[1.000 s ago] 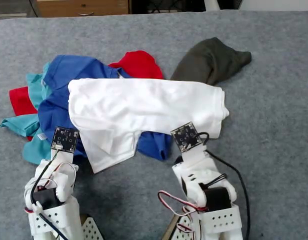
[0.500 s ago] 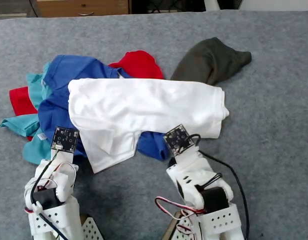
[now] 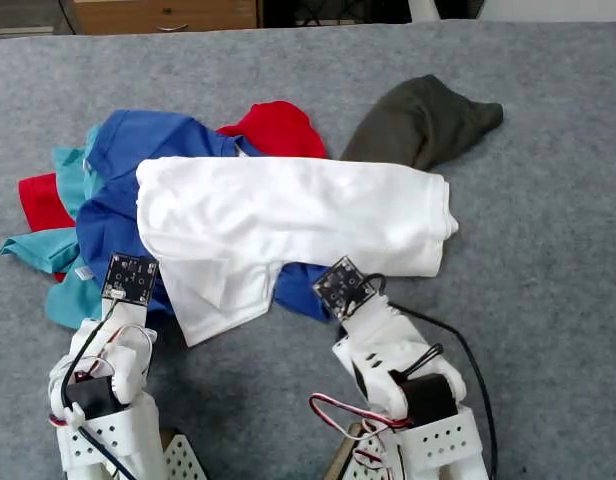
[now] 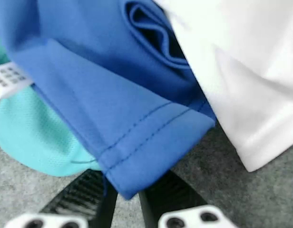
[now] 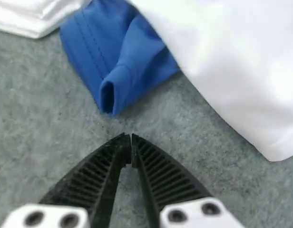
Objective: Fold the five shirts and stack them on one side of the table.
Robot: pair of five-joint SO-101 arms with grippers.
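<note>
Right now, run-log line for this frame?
left gripper: at blue shirt hem | right gripper: shut, empty, over table by blue sleeve | white shirt: spread atop blue shirt | folded stack: none

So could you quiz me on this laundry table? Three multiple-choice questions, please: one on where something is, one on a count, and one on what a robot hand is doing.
1. Which colour of shirt lies on top of the pile?
A. Red
B. White
C. Teal

2. How many shirts are on the table?
A. Three
B. Five
C. Seven

3. What is the right hand doing?
A. It is shut and empty
B. It is wide open
C. It is shut on a white sleeve

Answers:
1. B: the white shirt is spread over the blue shirt.
2. B: besides those two, there are a red shirt, a teal shirt and a dark shirt.
3. A: its fingertips meet over the bare table, just short of a blue sleeve.
</note>
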